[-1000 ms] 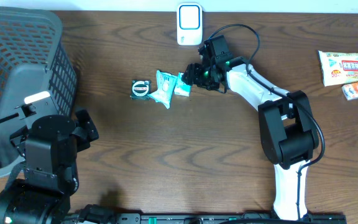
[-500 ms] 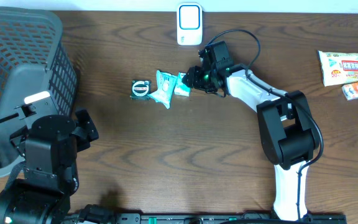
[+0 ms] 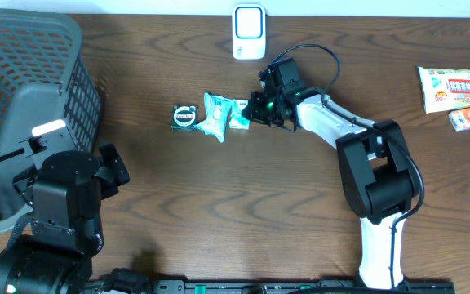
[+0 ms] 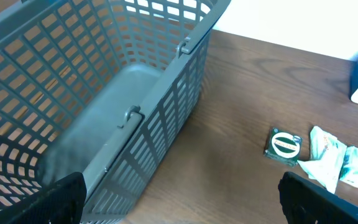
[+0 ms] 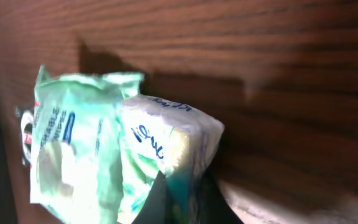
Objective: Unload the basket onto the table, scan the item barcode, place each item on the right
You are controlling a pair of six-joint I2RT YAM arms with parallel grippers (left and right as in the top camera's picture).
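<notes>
At the far left of the dark wooden desk (image 3: 219,204) stands a grey plastic lattice basket (image 3: 23,98); its inside shows slatted walls, a smooth grey floor and a hinged handle folded down. Just in front of it the left end effector (image 4: 180,199) hangs above the desk with its two dark fingers wide apart, touching nothing.

Toward the middle, three small goods lie in a row. First comes a dark square pack with a round green-and-white label (image 3: 184,117), lying flat by itself. Next is a mint-green soft pouch (image 3: 216,116), crumpled and tilted. Against its right side rests a small white packet with blue lettering (image 3: 239,114), which overlaps the pouch in the right wrist view. The right end effector (image 3: 254,109) reaches in from the right, its fingers pressed together on the near edge of that white packet, which sits on the desk.

Behind this row, at the desk's back edge, stands a white barcode scanner with a blue-outlined face (image 3: 249,31), apart from the packet.

Far right lie a white snack bag with orange print (image 3: 457,86) and, just beside it, a small orange-and-white box (image 3: 468,119).
</notes>
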